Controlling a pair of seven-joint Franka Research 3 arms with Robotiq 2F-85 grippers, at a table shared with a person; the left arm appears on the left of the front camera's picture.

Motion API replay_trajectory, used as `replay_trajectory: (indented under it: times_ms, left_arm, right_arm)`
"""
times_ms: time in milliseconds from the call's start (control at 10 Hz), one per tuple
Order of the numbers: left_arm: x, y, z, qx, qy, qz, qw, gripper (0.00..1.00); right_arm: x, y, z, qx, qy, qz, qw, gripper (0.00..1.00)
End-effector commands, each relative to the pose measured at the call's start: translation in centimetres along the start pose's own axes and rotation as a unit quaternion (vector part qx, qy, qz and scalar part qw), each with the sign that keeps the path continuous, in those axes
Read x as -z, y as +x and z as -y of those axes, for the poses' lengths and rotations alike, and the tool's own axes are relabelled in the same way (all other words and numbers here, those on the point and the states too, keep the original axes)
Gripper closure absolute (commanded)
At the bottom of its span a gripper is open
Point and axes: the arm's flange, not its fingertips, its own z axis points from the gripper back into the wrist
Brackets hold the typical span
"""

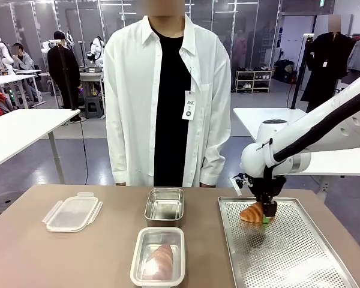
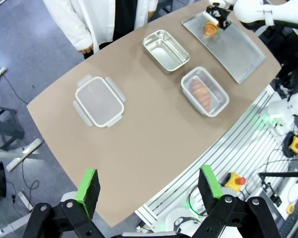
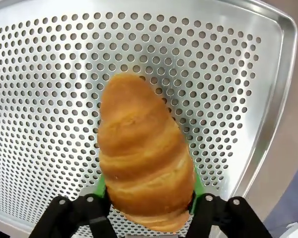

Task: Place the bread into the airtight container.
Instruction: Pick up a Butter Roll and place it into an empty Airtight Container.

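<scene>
- Gripping the croissant by its flanks, the right gripper stands clenched on it. In the right wrist view the green pads press against both sides of the pastry's lower end.
- The croissant sits at the far left corner of the perforated tray, with its tapered end pointing away from the wrist. Whether it rests on the metal or hangs just above it cannot be told.
- The tray lies on the robot's right part of the table, with the right arm reaching down to it from the picture's right.
- A white-rimmed container stands open near the middle of the table's near edge, left of the tray and apart from it. A second croissant lies lengthwise inside it.
- An empty steel pan stands just beyond that container, on the person's side.
- A clear lid with latch tabs lies flat on the left part of the table, well apart from both vessels.
- The left gripper hangs high above the table's near left edge. Its fingers are spread wide and hold nothing.
- A person in a white overshirt stands at the far side, behind the steel pan.
</scene>
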Motion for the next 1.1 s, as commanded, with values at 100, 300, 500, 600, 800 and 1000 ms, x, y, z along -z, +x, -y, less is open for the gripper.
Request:
replay_trajectory:
  times_ms: [100,300,500,600,800,1000]
  left_arm:
    - [-0.1,-0.1,0.1,0.01,-0.005,0.0,1.0,0.0]
    - [-0.1,-0.1,0.1,0.01,-0.005,0.0,1.0,0.0]
    - [-0.1,-0.1,0.1,0.01,-0.005,0.0,1.0,0.0]
    - [-0.1,-0.1,0.1,0.01,-0.005,0.0,1.0,0.0]
    - [-0.1,-0.1,0.1,0.01,-0.005,0.0,1.0,0.0]
    - [-0.1,-0.1,0.1,0.01,-0.005,0.0,1.0,0.0]
  right_arm:
    - [-2.1,0.5,-0.9,0.009,-0.004,0.0,1.0,0.64]
    - [-6.5,1.3,-2.4,0.024,-0.012,0.005,1.0,0.64]
    - [-10.9,3.3,-4.3,0.042,-0.011,-0.006,0.999,0.64]
    - [-12.5,4.8,-5.2,0.061,-0.009,-0.004,0.998,0.64]
    - [-14.2,8.6,-7.1,0.105,-0.004,0.005,0.994,0.64]
    - [-15.4,14.2,-8.1,0.132,-0.011,0.032,0.991,0.64]
